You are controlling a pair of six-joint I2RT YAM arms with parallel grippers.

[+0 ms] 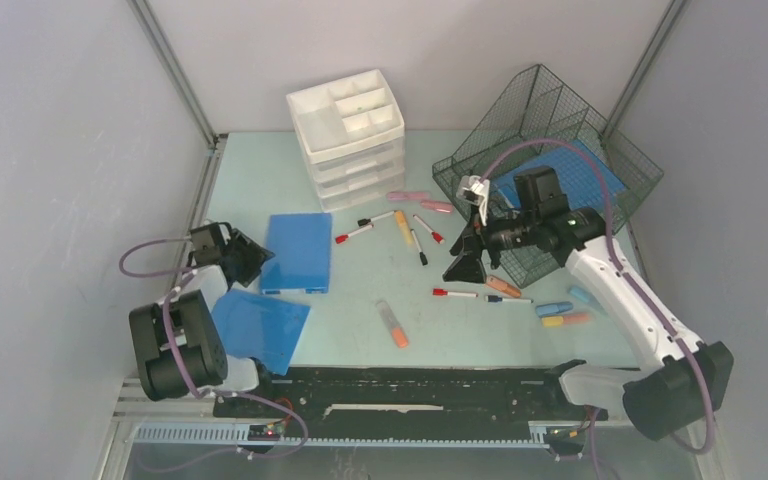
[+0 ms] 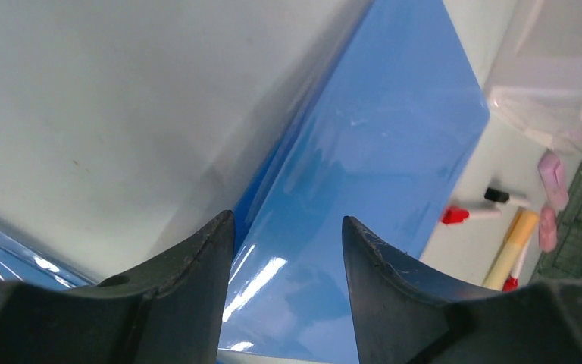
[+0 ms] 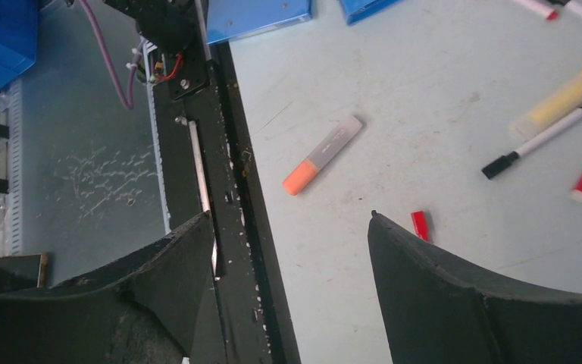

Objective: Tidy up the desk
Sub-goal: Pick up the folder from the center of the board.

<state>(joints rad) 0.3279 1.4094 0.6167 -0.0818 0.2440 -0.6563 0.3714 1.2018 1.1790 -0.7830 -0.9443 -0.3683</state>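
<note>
1. Finding the table (image 1: 260,180) as the pale mint-green top between grey walls, with a black rail (image 1: 410,385) along its near edge.
2. Placing the left arm (image 1: 175,345) at the near left, with the left jaws standing apart astride the left edge of a flat blue case (image 1: 297,252) that lies left of centre; cannot tell whether pinching that edge or only framing it.
3. Placing the right arm (image 1: 610,280) reaching in from the near right toward the centre, with the right jaws spread wide above bare table and nothing between them.
4. Spotting a white drawer unit (image 1: 348,135) at the far centre and a dark wire-mesh tray (image 1: 550,160) tilted at the far right, with a flat blue item (image 1: 560,175) inside it.
5. Seeing a glossy blue sheet (image 1: 258,328) at the near left, just near of the blue case and beside the left arm.
6. Counting loose things:
   - an orange-and-grey highlighter (image 1: 393,324) near centre
   - a red-capped marker (image 1: 354,234) just right of the blue case
   - a yellow-orange highlighter (image 1: 401,228) and a black-capped marker (image 1: 417,245) side by side in the middle
   - two pink pieces (image 1: 408,196) just right of the drawer unit
   - a blue highlighter (image 1: 554,308) at the near right, close by the right arm
</note>
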